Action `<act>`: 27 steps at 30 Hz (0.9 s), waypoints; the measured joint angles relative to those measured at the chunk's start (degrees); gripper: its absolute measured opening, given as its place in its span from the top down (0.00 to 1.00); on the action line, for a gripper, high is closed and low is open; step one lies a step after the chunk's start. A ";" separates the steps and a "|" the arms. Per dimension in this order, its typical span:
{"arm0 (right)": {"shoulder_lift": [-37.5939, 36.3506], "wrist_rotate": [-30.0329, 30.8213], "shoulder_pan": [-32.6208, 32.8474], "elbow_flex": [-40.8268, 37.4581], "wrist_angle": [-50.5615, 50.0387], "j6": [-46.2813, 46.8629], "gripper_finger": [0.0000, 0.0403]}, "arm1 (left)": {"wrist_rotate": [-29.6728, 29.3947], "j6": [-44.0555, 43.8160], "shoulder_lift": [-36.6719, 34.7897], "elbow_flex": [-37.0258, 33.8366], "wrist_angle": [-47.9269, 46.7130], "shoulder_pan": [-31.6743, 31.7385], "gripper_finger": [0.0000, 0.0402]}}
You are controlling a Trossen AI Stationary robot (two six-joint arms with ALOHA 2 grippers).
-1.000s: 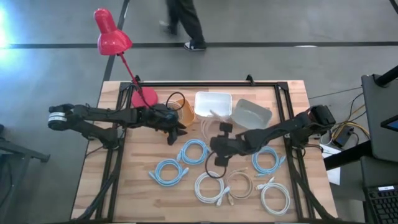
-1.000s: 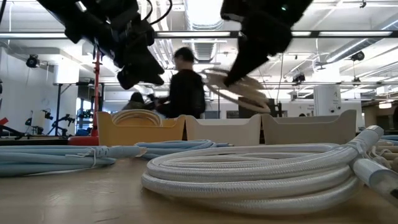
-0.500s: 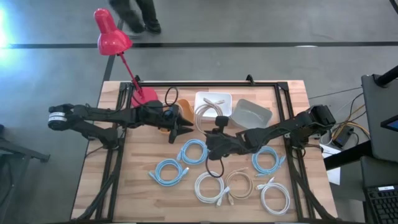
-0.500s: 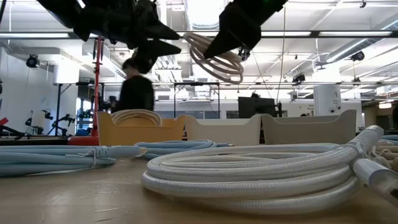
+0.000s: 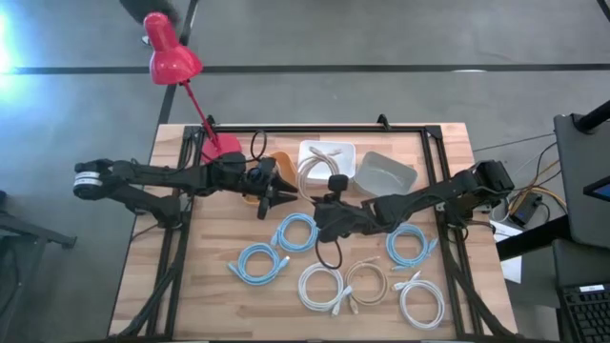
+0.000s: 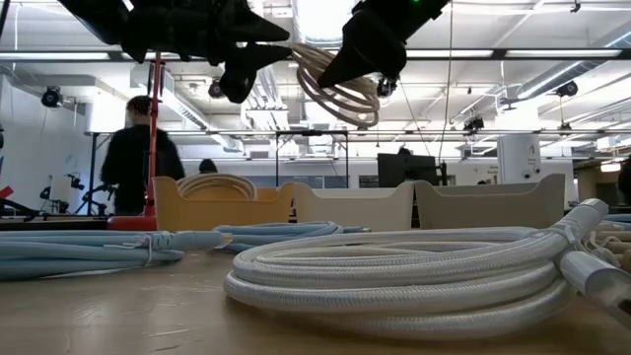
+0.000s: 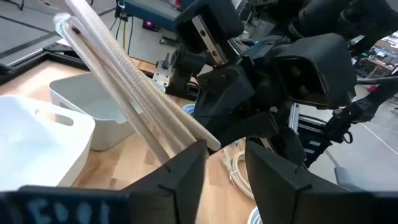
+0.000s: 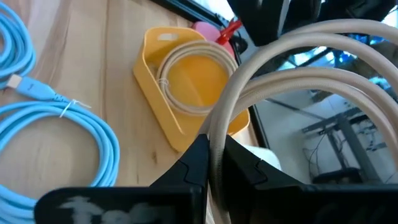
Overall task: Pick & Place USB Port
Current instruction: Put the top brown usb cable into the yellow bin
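Note:
My right gripper (image 5: 329, 197) is above the table's middle, shut on a beige coiled cable (image 6: 335, 94) that hangs in the air just in front of the white bin (image 5: 329, 145). My left gripper (image 5: 278, 193) is level with the coil, close on its left, and open. In the left wrist view its two fingers stand at the coil's lower strands (image 7: 186, 127), with the right gripper (image 7: 249, 81) just beyond. A second beige coil (image 8: 193, 81) lies in the yellow bin (image 8: 155, 93). My right gripper pinches the coil's bundled strands (image 8: 217, 134) between its two fingers, the fingers lying across the strands. The coil is lifted clear and hangs tilted below the fingers (image 6: 370, 59). My left gripper is so close to the coil that I cannot tell whether it touches.
Yellow, white and grey bins (image 5: 386, 173) stand in a row at the far side. Blue (image 5: 295, 232), white (image 5: 419, 303) and beige (image 5: 367, 281) coils lie on the near half. A black cable (image 5: 329, 252) dangles under the right arm. A red lamp (image 5: 172, 52) stands far left. A person (image 6: 138, 168) walks behind the table.
My right gripper has moved up and toward the table's far side, carrying the beige coil, which has swung from lying nearly flat to hanging tilted. My left gripper has turned from pointing slantwise down to pointing nearly level toward the coil and has closed in on it.

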 joint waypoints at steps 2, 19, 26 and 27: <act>0.00 0.04 -0.02 -0.04 0.95 -1.38 0.94 | -0.98 -0.19 0.00 0.00 0.10 0.00 0.62; 0.02 7.74 0.26 -0.07 0.00 -1.73 0.94 | -6.61 -1.10 0.08 0.03 -1.56 0.20 0.62; 0.02 10.14 0.17 -0.06 -0.42 -1.73 0.94 | -10.71 -0.60 0.15 0.00 -1.33 0.26 0.62; 0.01 9.67 0.20 -0.05 -0.42 -1.75 0.94 | -10.57 -0.39 0.15 0.02 -0.50 0.26 0.62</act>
